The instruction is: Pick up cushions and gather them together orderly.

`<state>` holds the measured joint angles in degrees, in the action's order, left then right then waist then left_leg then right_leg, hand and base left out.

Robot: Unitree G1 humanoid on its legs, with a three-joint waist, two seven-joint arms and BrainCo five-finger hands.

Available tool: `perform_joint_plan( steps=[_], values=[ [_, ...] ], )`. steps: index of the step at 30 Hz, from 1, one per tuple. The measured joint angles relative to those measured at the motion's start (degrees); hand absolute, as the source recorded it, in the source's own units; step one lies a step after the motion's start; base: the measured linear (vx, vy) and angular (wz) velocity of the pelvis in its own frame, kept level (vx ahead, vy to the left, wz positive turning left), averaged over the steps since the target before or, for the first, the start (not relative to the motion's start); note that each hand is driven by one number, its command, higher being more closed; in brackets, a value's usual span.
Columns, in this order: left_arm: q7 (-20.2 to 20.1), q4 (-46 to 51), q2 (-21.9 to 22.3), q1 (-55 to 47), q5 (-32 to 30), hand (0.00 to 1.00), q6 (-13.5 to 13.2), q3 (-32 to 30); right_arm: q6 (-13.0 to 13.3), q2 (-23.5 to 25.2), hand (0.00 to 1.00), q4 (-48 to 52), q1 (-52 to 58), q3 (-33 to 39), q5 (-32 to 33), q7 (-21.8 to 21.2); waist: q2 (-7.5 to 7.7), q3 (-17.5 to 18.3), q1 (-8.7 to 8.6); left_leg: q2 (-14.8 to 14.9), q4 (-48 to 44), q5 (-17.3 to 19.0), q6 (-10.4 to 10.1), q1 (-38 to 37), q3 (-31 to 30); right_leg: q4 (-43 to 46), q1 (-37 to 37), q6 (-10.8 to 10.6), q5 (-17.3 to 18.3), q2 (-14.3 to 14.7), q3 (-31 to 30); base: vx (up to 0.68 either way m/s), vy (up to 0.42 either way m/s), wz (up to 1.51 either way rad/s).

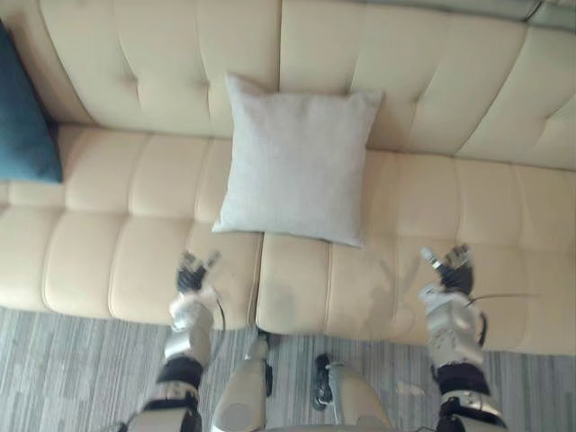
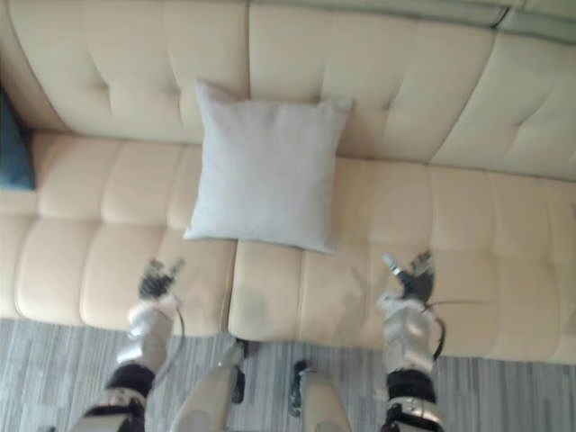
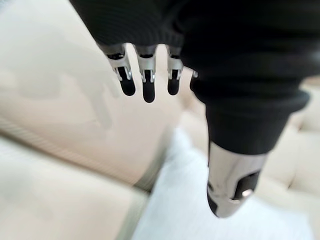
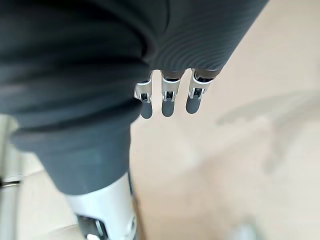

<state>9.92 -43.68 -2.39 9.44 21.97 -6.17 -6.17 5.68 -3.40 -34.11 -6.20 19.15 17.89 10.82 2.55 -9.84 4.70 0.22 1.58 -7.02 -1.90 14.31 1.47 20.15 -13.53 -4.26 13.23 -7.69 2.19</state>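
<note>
A cream tufted sofa (image 1: 432, 207) stands on grey striped carpet (image 1: 63, 369). On its seat, a pale grey cushion (image 1: 297, 166) sits toward 12 o'clock, propped against the backrest. A dark blue cushion (image 1: 22, 117) lies at 10 o'clock.

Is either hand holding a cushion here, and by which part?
Nothing is held. The left hand and right hand hover open over the sofa seat, both short of the light grey cushion.

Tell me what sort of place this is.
Probably a living room or lounge. A cream tufted sofa stands on grey striped carpet, with a light grey cushion leaning on its backrest and a teal cushion at its left end.
</note>
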Motion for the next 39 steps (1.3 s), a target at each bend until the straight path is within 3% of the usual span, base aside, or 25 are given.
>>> perform_joint_plan(
  steps=[4,10,16,19,20,22,23,24,26,28,29,30,31,33,35,37,38,39],
  values=[
    [-2.1,-6.2,2.3,-1.7,-4.3,0.0,1.2,1.1,-1.3,1.0,0.0,-8.6,2.8,-0.5,-5.0,-1.6,-0.5,2.2,0.33,2.1,-0.3,0.4,-0.9,-2.6,0.1,-2.3,3.0,1.1,0.4,1.9,0.9,-0.09,-0.119,-0.17],
    [-2.9,-11.4,3.3,-5.2,-11.2,0.0,2.4,0.4,-2.5,1.2,0.0,-15.0,7.0,-3.9,-10.9,-2.9,-0.3,6.5,0.12,2.6,3.5,-0.9,-2.2,-6.8,-0.4,-3.6,5.9,1.5,0.4,2.4,1.9,-0.07,-0.034,0.04],
    [-3.1,-13.6,3.3,-7.2,-13.5,0.0,3.1,-1.6,-2.9,3.0,0.0,-19.0,6.4,-6.9,-11.1,-3.6,-0.73,6.9,0.19,2.5,2.9,-1.7,-2.1,-7.2,-1.9,-6.6,9.2,1.2,-1.0,2.5,3.4,-0.03,0.007,0.19],
    [-3.8,-13.9,3.3,-7.3,-14.1,0.0,3.1,-1.9,-3.0,3.7,0.0,-21.4,5.7,-7.8,-11.0,-3.6,-1.45,6.2,0.3,2.5,-3.8,-0.3,-2.8,-3.3,-2.4,-6.4,9.5,1.6,-1.7,2.8,4.2,-0.05,-0.003,0.22],
    [-3.9,-13.7,3.4,-7.4,-14.2,0.0,3.2,-1.9,-3.0,3.7,0.0,-21.4,5.3,-8.0,-10.6,-3.5,-2.36,6.1,0.12,3.1,-5.8,-0.4,-3.0,-1.2,-2.4,-6.6,8.9,2.5,-3.0,3.2,5.0,-0.1,0.015,0.02],
    [-3.9,-13.7,3.1,-7.3,-15.4,0.0,3.6,-3.3,-3.0,4.1,0.0,-22.1,4.3,-7.5,-10.1,-3.5,-1.64,5.5,0.11,4.8,-18.4,7.0,-1.2,2.7,1.4,-6.6,7.3,3.5,-4.0,2.4,5.6,-0.11,0.032,-0.15],
    [-4.0,-13.2,3.5,-7.4,-15.7,0.0,4.1,-4.0,-3.0,4.5,0.0,-21.5,4.3,-7.4,-9.6,-3.3,-1.53,5.4,0.02,6.3,-30.8,13.2,-0.8,3.5,3.6,-6.1,8.0,3.5,-4.3,2.1,5.2,-0.07,0.025,-0.22],
    [-4.1,-13.1,3.6,-7.4,-15.7,0.0,4.1,-4.0,-3.0,4.2,0.0,-21.4,5.1,-7.4,-8.8,-3.2,-1.68,5.6,-0.41,7.9,-36.8,16.7,-2.5,1.7,3.8,-6.2,8.6,3.2,-4.6,2.1,5.1,-0.07,0.044,-0.18],
    [-4.3,-13.1,4.3,-7.3,-15.7,0.0,4.1,-3.9,-3.0,3.7,0.0,-21.4,5.9,-7.4,-8.8,-3.2,-2.41,6.1,-1.8,10.7,-41.8,20.1,-4.7,-1.7,3.2,-5.7,8.3,2.4,-5.0,2.1,4.6,-0.16,0.187,-0.14],
    [-4.6,-13.1,4.9,-6.9,-15.7,0.0,4.1,-3.7,-3.3,3.4,0.0,-21.4,6.3,-6.4,-8.8,-3.2,-3.19,6.8,-2.0,13.6,-43.5,22.3,-6.8,-5.6,0.4,-3.1,5.0,1.0,-6.0,2.0,3.1,-0.12,0.274,-0.3],
    [-4.7,-13.1,4.9,-6.5,-15.7,0.0,4.2,-3.4,-3.5,3.5,0.0,-21.5,6.1,-5.9,-8.8,-3.2,-3.18,6.7,-2.02,13.8,-41.5,23.4,-7.8,-6.3,-0.2,-2.2,3.7,0.5,-6.5,1.9,2.7,-0.12,0.269,-0.25],
    [-4.7,-13.1,5.1,-5.8,-15.7,0.0,4.3,-3.0,-3.8,3.4,0.0,-21.5,5.9,-5.1,-8.8,-3.2,-3.23,6.8,-2.18,12.0,-37.7,24.8,-8.2,-7.1,-0.2,-1.8,1.9,-0.2,-7.7,1.7,2.1,-0.25,0.283,-0.09],
    [-4.5,-13.1,3.7,-5.4,-15.7,0.0,4.3,-1.5,-4.4,5.2,0.0,-21.6,6.2,-4.6,-8.7,-3.3,-1.17,6.6,-2.89,9.1,-32.9,25.0,-8.1,-7.4,0.9,-3.9,0.1,-0.8,-10.9,0.3,0.5,-0.26,0.255,-0.1],
    [-4.3,-13.2,2.4,-5.4,-15.7,0.0,4.4,-0.5,-4.8,6.5,0.0,-22.1,6.2,-4.7,-8.7,-3.3,0.33,6.3,-2.77,7.8,-30.9,25.0,-8.0,-7.4,1.5,-6.8,-0.5,-0.7,-14.9,-0.6,-1.6,-0.34,0.286,-0.29],
    [-3.9,-13.2,2.1,-5.7,-15.7,0.0,4.4,-0.5,-4.9,7.0,0.0,-22.1,6.2,-4.9,-8.8,-3.3,0.4,6.3,-2.28,7.1,-30.4,25.5,-7.2,-7.4,3.4,-9.7,-0.4,-0.8,-18.7,-0.5,-3.1,-0.27,0.176,-0.5],
    [-3.8,-13.2,1.9,-5.7,-15.7,0.0,4.3,-0.5,-4.9,6.9,0.0,-22.1,6.2,-5.5,-8.8,-3.2,0.35,6.3,-1.65,6.9,-29.4,26.3,-4.7,-7.7,5.8,-12.4,-0.5,-1.7,-21.9,-0.7,-2.1,-0.25,0.045,-0.53],
    [-3.7,-13.4,1.9,-5.6,-15.7,0.0,4.3,-0.9,-4.9,6.8,0.0,-22.1,6.1,-6.4,-8.9,-3.1,0.13,6.1,-1.53,7.4,-27.3,26.2,-2.0,-7.7,7.6,-16.1,-0.5,-2.4,-25.7,-0.8,-0.8,-0.34,-0.044,-0.56],
    [-3.5,-13.8,2.0,-5.6,-15.7,0.0,4.3,-1.5,-5.0,6.8,0.0,-21.8,5.4,-6.5,-9.0,-3.2,-0.45,5.6,-1.36,8.3,-26.1,24.8,-1.7,-7.5,9.7,-11.0,-2.3,-0.4,-22.3,-0.6,1.2,-0.3,-0.074,-0.55]
  ],
)
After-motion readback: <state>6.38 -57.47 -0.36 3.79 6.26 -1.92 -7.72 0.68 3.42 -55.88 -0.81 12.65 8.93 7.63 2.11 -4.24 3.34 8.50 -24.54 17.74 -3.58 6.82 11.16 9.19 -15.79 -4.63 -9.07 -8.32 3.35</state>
